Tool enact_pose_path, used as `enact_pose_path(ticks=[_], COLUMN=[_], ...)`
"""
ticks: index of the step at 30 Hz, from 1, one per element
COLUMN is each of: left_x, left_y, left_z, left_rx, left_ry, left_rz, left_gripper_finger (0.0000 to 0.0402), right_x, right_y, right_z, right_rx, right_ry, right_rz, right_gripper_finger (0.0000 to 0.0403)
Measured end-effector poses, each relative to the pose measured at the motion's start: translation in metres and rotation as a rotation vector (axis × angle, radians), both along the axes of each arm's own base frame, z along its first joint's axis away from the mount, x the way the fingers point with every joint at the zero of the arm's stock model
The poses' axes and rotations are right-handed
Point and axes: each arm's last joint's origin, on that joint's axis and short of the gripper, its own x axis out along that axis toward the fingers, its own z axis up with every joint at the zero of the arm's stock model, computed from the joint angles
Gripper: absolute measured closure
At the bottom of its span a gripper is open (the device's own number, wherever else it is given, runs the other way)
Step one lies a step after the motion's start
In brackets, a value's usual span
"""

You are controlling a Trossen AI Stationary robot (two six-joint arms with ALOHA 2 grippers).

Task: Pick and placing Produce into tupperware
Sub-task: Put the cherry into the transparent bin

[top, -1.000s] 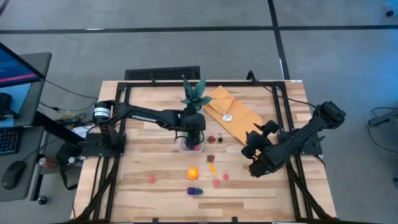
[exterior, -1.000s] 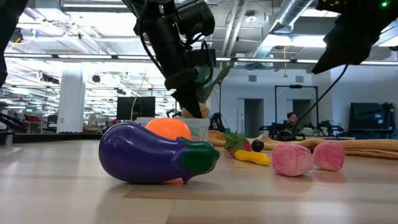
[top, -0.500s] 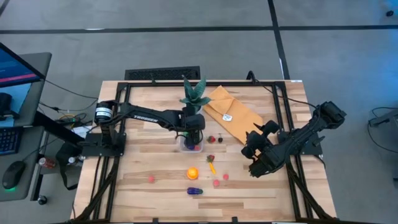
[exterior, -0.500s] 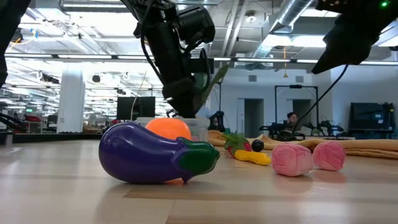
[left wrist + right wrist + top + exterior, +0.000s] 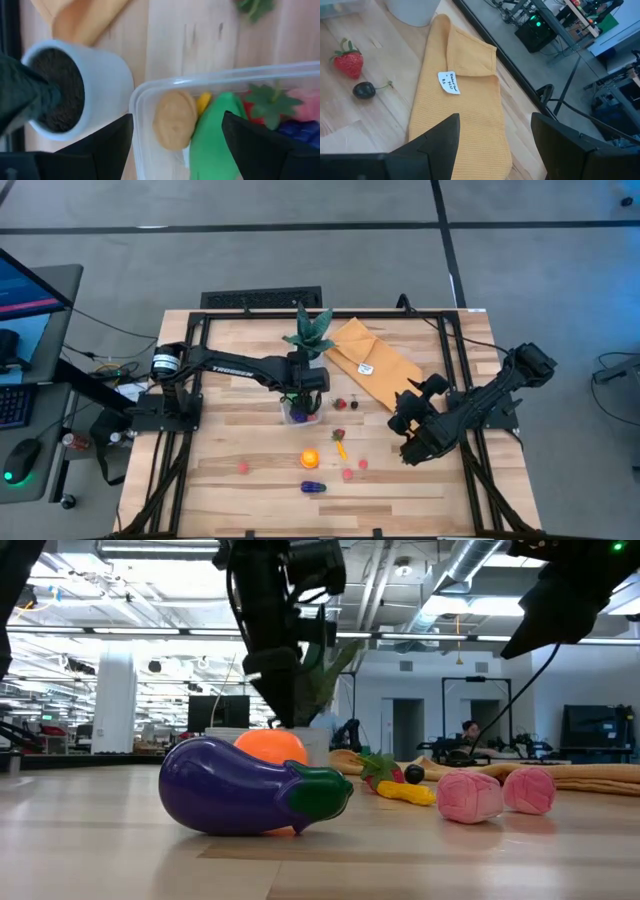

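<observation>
The tupperware, a clear box, stands on the table beside the white plant pot. In it lie a tan piece, a green piece, a yellow one and a strawberry. My left gripper hangs open just above it, fingers slanting down and touching nothing. More produce lies loose toward the near edge: an orange, a purple eggplant and pink pieces. My right gripper waits open at the right, with a strawberry and a cherry to its left.
A mustard-yellow cloth with a white label lies at the far right of the tupperware. The leafy plant rises right behind my left gripper. A yellow piece lies to the right of the orange. Bare wood spreads along the near left.
My left gripper has stayed at about the same height over the tupperware, tipped and drawn a little toward the table's left. The tan piece has gone from my left gripper into the box; the produce on the table lies where it was.
</observation>
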Motion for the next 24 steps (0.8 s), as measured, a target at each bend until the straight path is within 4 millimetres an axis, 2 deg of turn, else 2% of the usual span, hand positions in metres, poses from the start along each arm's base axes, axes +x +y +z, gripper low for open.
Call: enact_pose_path(ticks=[8, 13, 18, 21, 24], left_x=[0.009, 0.004, -0.017, -0.040, -0.063], left_y=[-0.032, -0.060, -0.085, -0.097, -0.112], left_z=[0.022, 0.038, 0.057, 0.074, 0.093], left_rx=[0.015, 0.018, 0.089, 0.150, 0.195], left_ry=[-0.045, -0.002, 0.040, 0.029, -0.060], left_rz=[-0.105, -0.151, -0.104, -0.041, 0.015], left_gripper_finger=[0.0110, 0.0111, 0.0111, 0.0111, 0.0111], right_x=[0.000, 0.000, -0.001, -0.003, -0.005], right_y=[0.000, 0.000, 0.000, 0.001, 0.000], right_z=[0.000, 0.000, -0.003, -0.009, -0.016], right_rx=[0.001, 0.002, 0.002, 0.004, 0.007], right_ry=[0.000, 0.000, 0.002, -0.001, -0.005], right_rz=[0.000, -0.001, 0.003, 0.010, 0.010], right_gripper_finger=[0.0163, 0.0163, 0.0163, 0.0163, 0.0163])
